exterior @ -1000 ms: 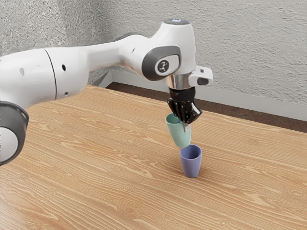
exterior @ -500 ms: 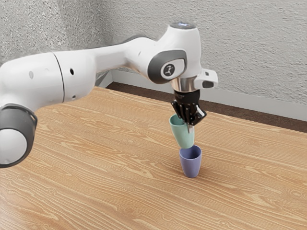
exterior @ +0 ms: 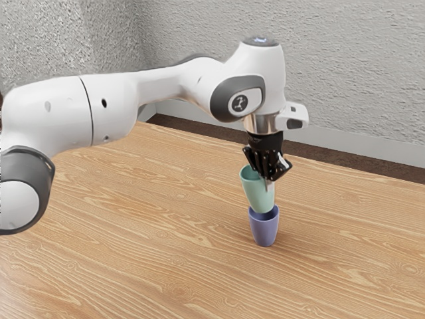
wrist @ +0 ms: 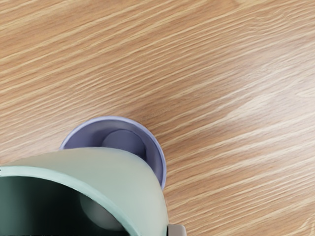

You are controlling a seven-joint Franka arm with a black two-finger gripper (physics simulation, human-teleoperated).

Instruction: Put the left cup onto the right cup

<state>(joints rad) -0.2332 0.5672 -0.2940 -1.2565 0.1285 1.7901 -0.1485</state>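
My hand pinches the green cup by its rim. The cup hangs tilted at the purple cup's twelve o'clock, base at its mouth, above the worktop.

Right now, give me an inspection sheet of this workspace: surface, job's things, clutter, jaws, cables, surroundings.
Surface: wooden table, bare grain.
Job's things: green cup held aloft, slightly tilted, its base at the mouth of the purple cup; the purple cup stands upright on the table.
Clutter: nothing seen.
Jaws: shut on the green cup's rim.
Cables: nothing seen.
Surroundings: grey textured wall, dark floor strip behind the table.
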